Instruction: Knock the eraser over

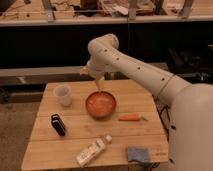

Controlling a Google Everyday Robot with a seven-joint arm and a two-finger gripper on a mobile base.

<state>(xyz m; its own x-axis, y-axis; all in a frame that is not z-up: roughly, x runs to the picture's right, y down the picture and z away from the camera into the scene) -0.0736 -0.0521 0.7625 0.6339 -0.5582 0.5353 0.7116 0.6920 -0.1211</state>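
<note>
The eraser (58, 124) is a small black block with pale stripes, lying near the left edge of the wooden table (75, 145). My gripper (100, 86) hangs at the end of the white arm (135, 67), above the far rim of the orange bowl (100, 104), well to the right of and beyond the eraser. It touches nothing that I can see.
A translucent white cup (63, 95) stands at the back left. A carrot (130, 118) lies right of the bowl. A white bottle (93, 150) lies near the front edge, and a blue-grey cloth (137, 154) sits at the front right. Shelving runs behind the table.
</note>
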